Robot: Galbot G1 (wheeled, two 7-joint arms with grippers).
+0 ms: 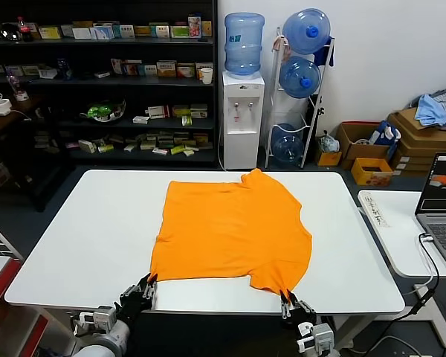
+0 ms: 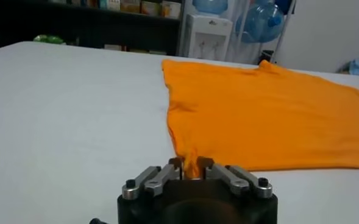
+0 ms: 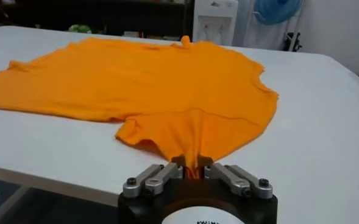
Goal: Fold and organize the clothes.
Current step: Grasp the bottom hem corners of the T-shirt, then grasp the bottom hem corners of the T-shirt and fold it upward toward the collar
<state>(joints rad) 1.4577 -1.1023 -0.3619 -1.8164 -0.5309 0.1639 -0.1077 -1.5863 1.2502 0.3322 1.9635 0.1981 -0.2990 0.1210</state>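
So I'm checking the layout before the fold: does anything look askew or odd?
Yes: the orange T-shirt lies skewed on the table, its near edge bunched where the left hand and right hand pinch it.

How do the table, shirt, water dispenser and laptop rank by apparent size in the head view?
1. table
2. shirt
3. water dispenser, though it stands farther back, so it looks smaller than it is
4. laptop, partly cut off at the edge
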